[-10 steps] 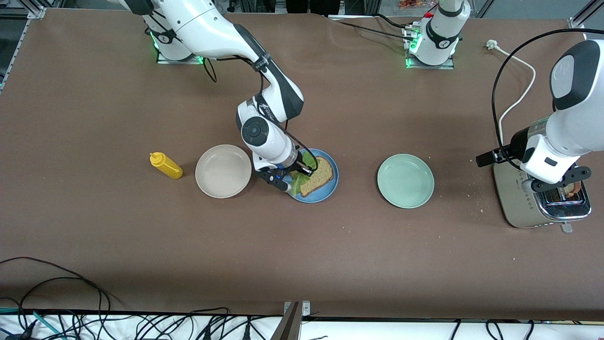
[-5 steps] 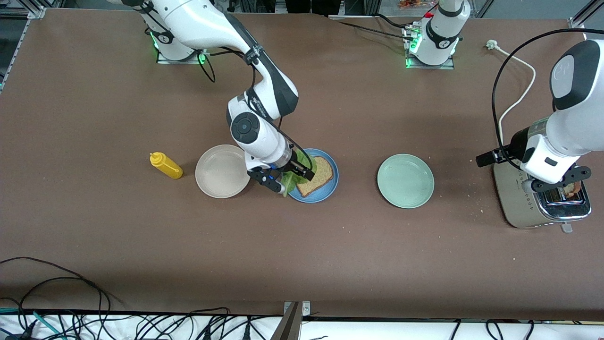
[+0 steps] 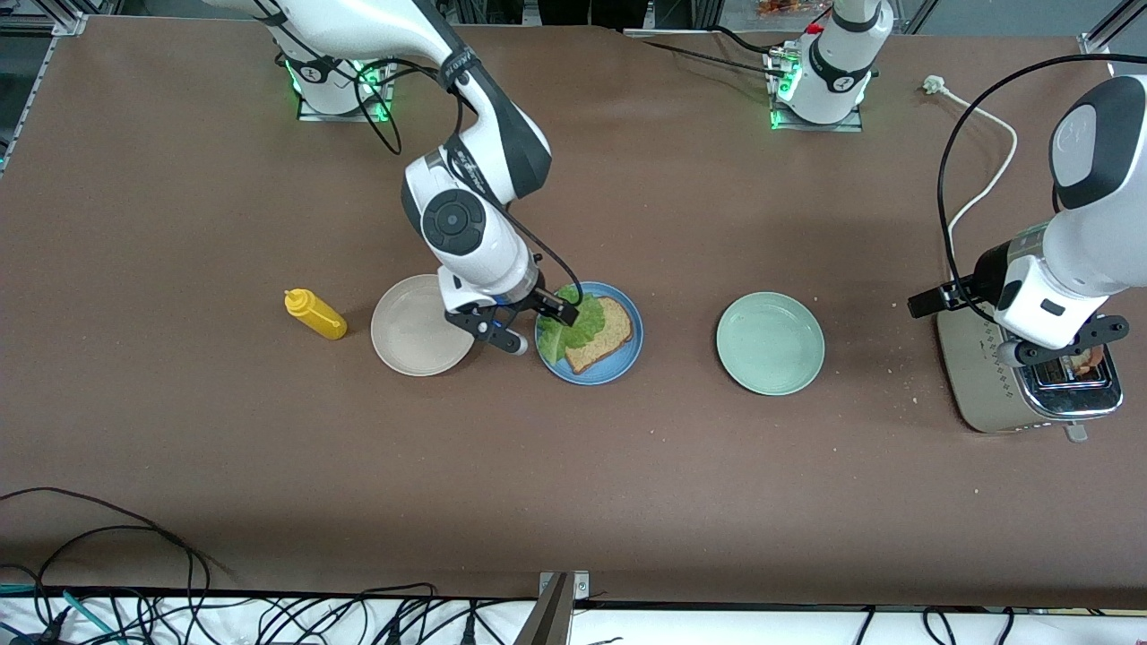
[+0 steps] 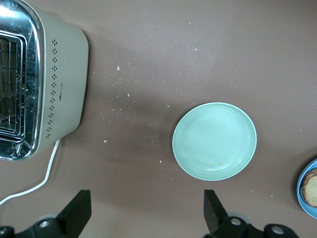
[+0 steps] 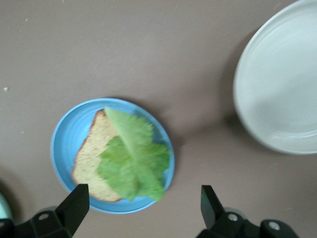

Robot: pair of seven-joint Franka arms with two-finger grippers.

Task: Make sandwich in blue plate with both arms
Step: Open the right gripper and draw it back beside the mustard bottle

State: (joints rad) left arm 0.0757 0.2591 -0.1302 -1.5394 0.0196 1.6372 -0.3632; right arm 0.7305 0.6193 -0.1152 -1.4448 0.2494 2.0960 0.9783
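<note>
In the middle of the front view the blue plate (image 3: 589, 333) lies on the brown table (image 3: 573, 466). On it there is one slice of bread (image 3: 606, 333), and a green lettuce leaf (image 3: 563, 330) covers the part of the slice toward the right arm's end of the table. The right wrist view shows the same: the plate (image 5: 69, 136) at lower left of the frame, the bread (image 5: 91, 153) under the lettuce (image 5: 133, 161).

The right gripper (image 3: 529, 327) hangs over the table between the blue plate and the beige plate (image 3: 421, 324), with its fingers spread apart and nothing between them. The yellow bottle (image 3: 314, 313) lies beside the beige plate, at left of center in the front view.

The left gripper (image 3: 1057, 345) is at the right edge of the front view, over the toaster (image 3: 1021, 385); its fingers (image 4: 77, 210) are spread wide and hold nothing. The green plate (image 3: 770, 343) lies between the blue plate and the toaster, with nothing on it. In the left wrist view it (image 4: 214, 141) is near the center.
</note>
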